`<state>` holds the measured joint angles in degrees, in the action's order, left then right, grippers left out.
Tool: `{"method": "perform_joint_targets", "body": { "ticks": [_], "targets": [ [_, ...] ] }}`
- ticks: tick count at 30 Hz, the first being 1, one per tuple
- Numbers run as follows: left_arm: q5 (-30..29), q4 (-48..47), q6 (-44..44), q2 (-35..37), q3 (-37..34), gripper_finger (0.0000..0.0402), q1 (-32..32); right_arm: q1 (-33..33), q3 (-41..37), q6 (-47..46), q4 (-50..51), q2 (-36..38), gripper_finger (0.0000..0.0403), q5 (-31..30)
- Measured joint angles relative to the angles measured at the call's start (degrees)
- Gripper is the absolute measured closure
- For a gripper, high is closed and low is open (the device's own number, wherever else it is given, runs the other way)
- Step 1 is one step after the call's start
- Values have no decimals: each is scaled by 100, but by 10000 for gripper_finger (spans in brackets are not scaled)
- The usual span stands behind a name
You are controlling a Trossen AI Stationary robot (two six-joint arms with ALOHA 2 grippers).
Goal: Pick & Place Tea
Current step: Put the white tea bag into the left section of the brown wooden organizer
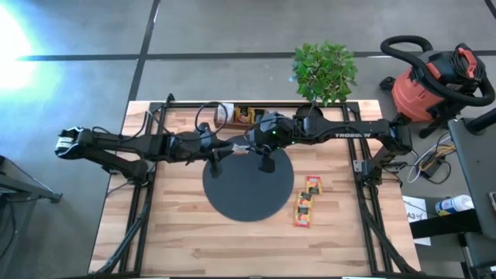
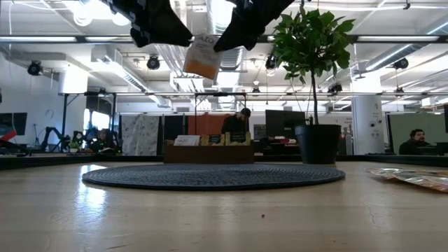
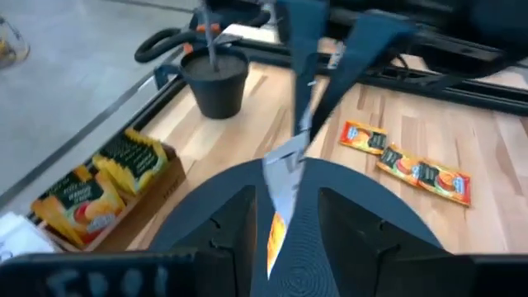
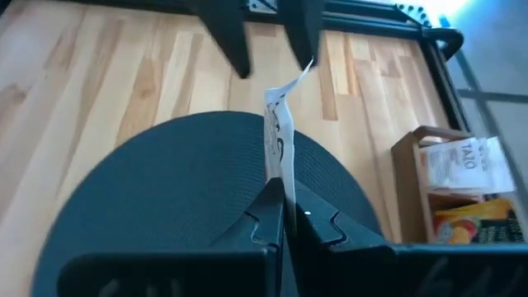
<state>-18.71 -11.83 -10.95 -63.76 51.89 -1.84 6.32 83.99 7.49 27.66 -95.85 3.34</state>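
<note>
From above, both arms meet over the far edge of the mat point(image 1: 248, 186), and the sachet point(image 2: 201, 57) shows there. The low view shows it hanging high between the two grippers, well above the mat. Right wrist: the right gripper point(image 4: 280, 216) has its fingers pinched together on the sachet's lower edge. Left wrist: the left gripper point(image 3: 285, 216) stands apart, the sachet in the gap. Spare sachets point(image 1: 305, 203) lie beside the mat; box point(image 1: 242, 116) and plant point(image 1: 324, 71) sit beyond.
</note>
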Motion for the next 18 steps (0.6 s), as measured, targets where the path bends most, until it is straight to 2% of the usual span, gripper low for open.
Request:
{"method": "perform_joint_targets", "body": {
  "ticks": [4, 11, 15, 18],
  "targets": [
    [159, -24, -168, -6, -49, 276, 163, -47, 0, 100, -4, 0, 394, -59],
    [760, 183, -153, -29, 96, 276, 402, -81, 0, 153, -8, 0, 394, -57],
    [1328, 426, -223, -181, 103, 276, 504, -82, 0, 155, -9, 0, 394, -59],
    [1488, 464, -267, -319, 150, 276, 511, -82, 0, 139, -12, 0, 394, -63]
  ]
}}
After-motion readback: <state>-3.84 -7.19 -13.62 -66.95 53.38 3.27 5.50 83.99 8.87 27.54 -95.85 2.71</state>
